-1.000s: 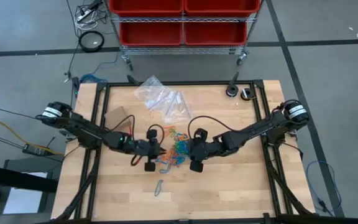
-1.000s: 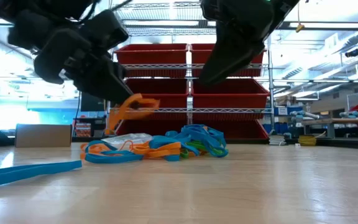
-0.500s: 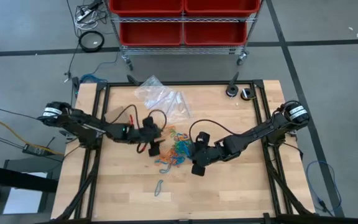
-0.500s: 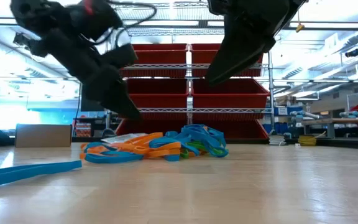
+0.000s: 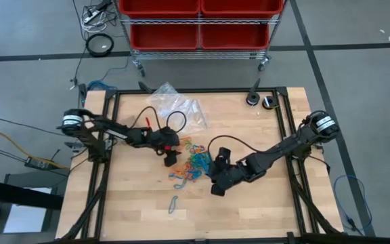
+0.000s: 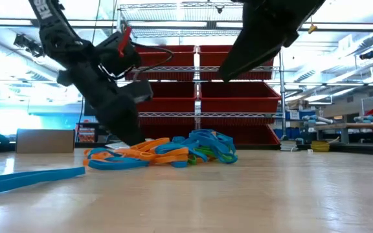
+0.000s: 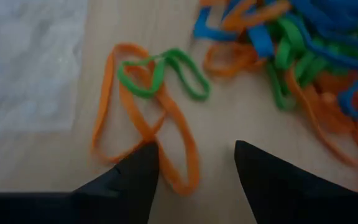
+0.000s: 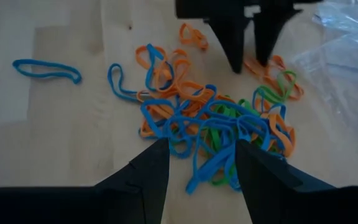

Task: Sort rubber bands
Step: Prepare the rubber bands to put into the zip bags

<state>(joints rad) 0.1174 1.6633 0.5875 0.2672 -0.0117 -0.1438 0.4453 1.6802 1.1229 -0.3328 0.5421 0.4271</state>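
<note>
**Two open claws over one tangled heap of rubber bands**

Two claws are in play, and both stand with their fingers apart and nothing between them. The left gripper (image 5: pixel 172 157) is down at the table on the heap's left edge — its wrist camera shows the two dark fingers (image 7: pixel 132 180) spread, with a long twisted orange band (image 7: pixel 143 124) lying flat on the wood just ahead of the tips, one finger right at its end. A green band (image 7: pixel 160 73) lies looped across the top of that orange one. From table height the same claw comes down steeply to the pile's left end.

The right gripper (image 5: pixel 217 184) sits on the other side, below and to the right of the heap and raised clear of the table in the low view. Its fingers are parted too, framing the pile from above.

The rubber bands (image 5: pixel 193 163) — orange, blue and green, knotted into each other — lie near the middle of the wooden table (image 5: pixel 263 210), between the two claws. One blue band (image 5: pixel 173 202) lies by itself, well apart, toward the near edge. Clear plastic bags (image 5: pixel 175 107) rest toward the far edge, with a red bin rack (image 5: pixel 198 24) standing beyond the table.
</note>
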